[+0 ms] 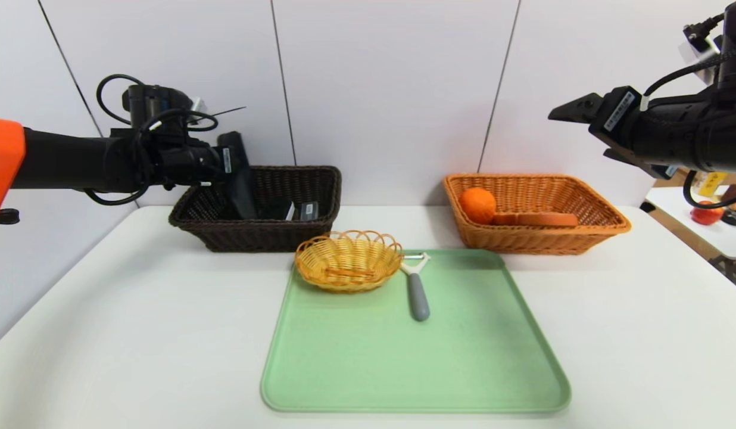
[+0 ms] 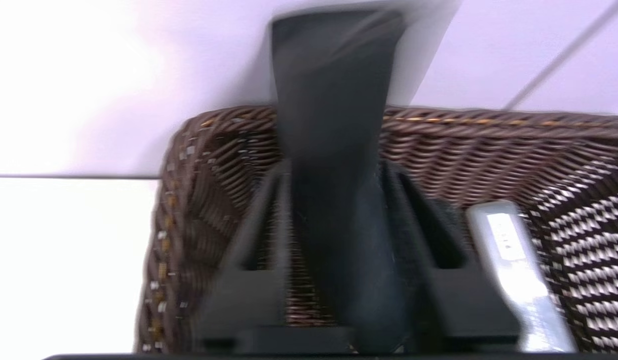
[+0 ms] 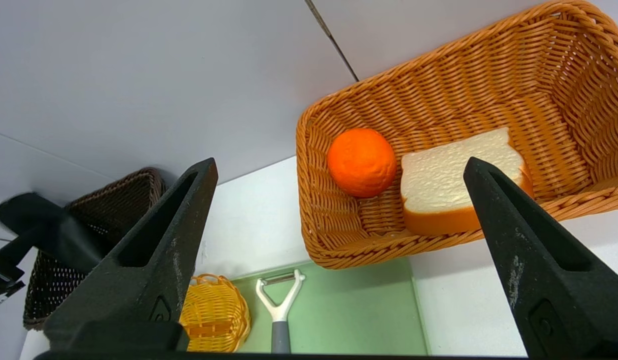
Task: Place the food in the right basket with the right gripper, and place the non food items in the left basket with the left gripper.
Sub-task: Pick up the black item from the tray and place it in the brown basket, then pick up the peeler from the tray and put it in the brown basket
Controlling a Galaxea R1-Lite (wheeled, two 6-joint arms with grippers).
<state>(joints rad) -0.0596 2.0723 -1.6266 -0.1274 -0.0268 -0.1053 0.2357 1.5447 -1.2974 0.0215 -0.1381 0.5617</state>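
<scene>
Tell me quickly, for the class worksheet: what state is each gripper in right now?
Left gripper: cannot be told; a black pouch sits at it, above the dark brown basket.
Right gripper: open, holding nothing.

A pale green tray (image 1: 415,363) with rounded corners lies on the white table (image 1: 106,333). A small round yellow wicker basket (image 1: 348,260) with a scalloped rim sits on the tray's far left corner. Far right, a red apple (image 1: 706,214) rests on another surface.
</scene>
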